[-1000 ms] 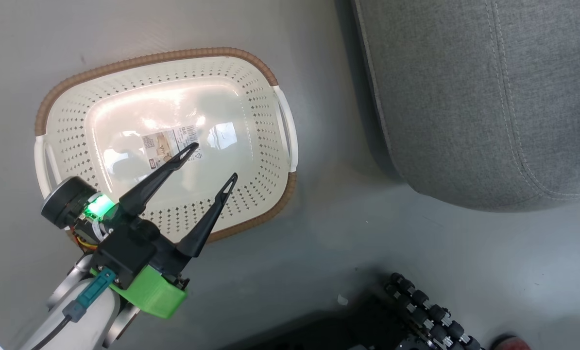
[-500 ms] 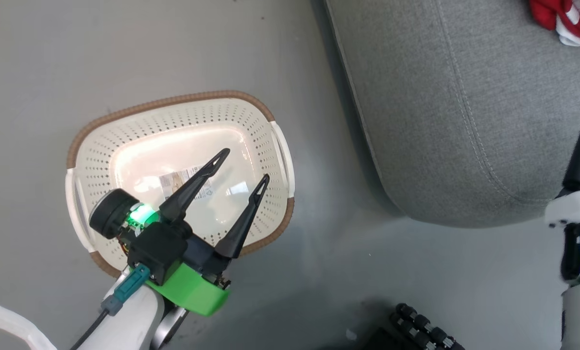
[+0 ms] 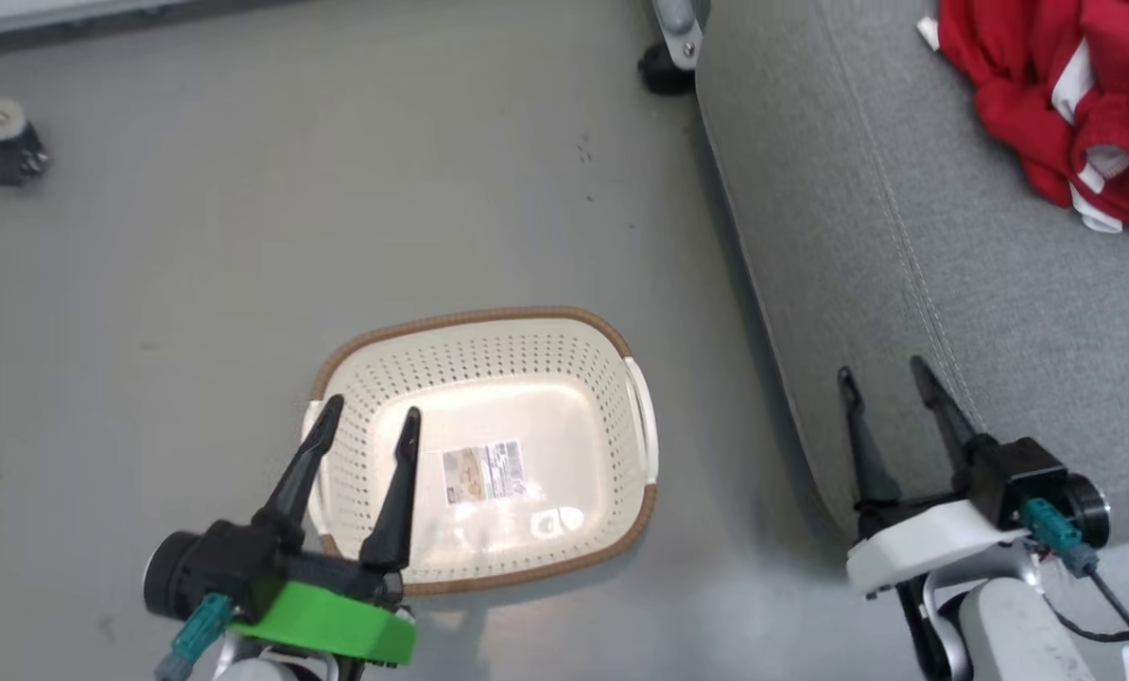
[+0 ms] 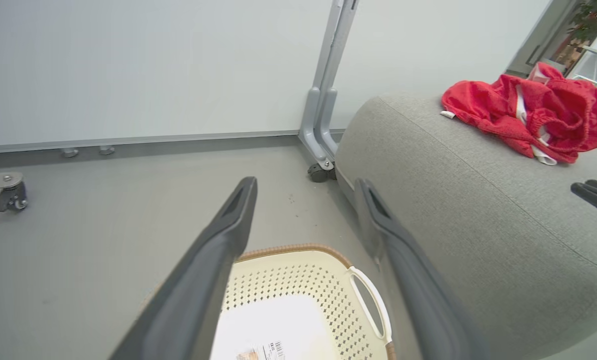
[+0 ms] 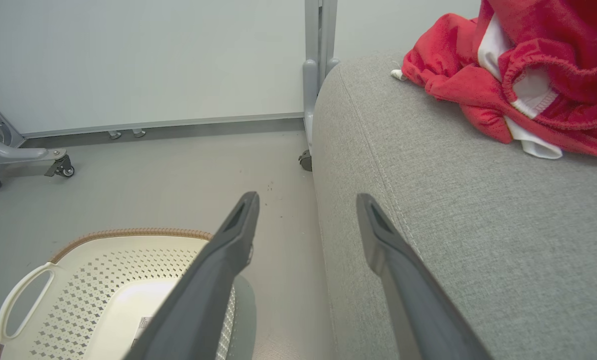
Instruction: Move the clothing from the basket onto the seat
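The red clothing point(image 3: 1066, 104) with white trim lies bunched on the grey seat point(image 3: 952, 246) at the upper right, also seen as clothing point(image 4: 533, 112) and clothing point(image 5: 523, 70) on the seat point(image 4: 478, 200) point(image 5: 453, 210). The cream basket point(image 3: 489, 378) with a brown rim stands on the floor left of the seat, holding just a paper label point(image 3: 482, 471). My left gripper point(image 3: 371, 416) is open above the basket's near-left rim. My right gripper point(image 3: 884, 374) is open over the seat's near edge, holding nothing. The basket point(image 4: 298, 280) point(image 5: 103, 280) sits below both wrist views.
A grey metal post on a castor point(image 3: 664, 71) stands at the seat's far corner, and another castor foot point(image 3: 11, 151) is at the far left. A pale wall point(image 4: 153, 65) runs behind. The grey floor point(image 3: 243, 236) lies open around the basket.
The head camera has risen, bringing the red clothing and my right gripper into view. The left gripper has drawn back from over the label toward the basket's near-left rim, still open.
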{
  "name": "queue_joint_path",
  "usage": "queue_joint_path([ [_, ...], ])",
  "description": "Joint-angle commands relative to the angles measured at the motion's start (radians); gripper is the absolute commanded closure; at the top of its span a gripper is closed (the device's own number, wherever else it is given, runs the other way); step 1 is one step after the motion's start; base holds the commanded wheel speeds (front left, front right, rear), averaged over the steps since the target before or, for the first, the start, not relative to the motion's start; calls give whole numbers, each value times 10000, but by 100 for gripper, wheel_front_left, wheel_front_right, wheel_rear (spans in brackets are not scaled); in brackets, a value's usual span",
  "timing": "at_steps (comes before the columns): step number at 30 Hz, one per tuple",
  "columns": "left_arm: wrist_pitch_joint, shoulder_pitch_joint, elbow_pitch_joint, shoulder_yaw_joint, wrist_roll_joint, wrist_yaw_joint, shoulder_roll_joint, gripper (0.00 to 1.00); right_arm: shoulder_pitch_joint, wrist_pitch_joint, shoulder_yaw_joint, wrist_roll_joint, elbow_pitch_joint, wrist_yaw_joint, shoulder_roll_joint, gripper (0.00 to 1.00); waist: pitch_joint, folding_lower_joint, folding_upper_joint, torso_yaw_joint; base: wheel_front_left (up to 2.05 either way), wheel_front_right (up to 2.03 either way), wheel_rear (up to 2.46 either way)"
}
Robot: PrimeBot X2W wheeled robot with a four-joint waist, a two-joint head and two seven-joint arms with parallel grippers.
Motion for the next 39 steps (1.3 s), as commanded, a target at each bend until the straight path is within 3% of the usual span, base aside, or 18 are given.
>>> queue_joint_path([
  [1,-2,385,-14,285,200,-19,-110,0,318,-34,206,23,-80,-14,-10,0,-2203,1,0,1704,0,0,0],
  [5,-2,1256,-144,1423,697,20,-363,0,821,-32,883,51,-465,-14,-18,0,-3049,1,0,2061,0,0,0],
  [12,-2,2336,-578,2644,1328,26,-624,0,1642,-34,854,-43,-1299,-14,-15,0,-3826,1,0,2299,0,0,0],
  [25,-3,3295,-712,2712,1691,-19,-695,0,3302,-34,38,-193,-1900,-14,111,0,-4586,1,0,2230,0,0,0],
  [39,-3,3236,-657,2476,1666,-23,-522,0,3497,-34,15,20,-1894,-14,118,0,-4551,1,0,2082,0,0,0],
])
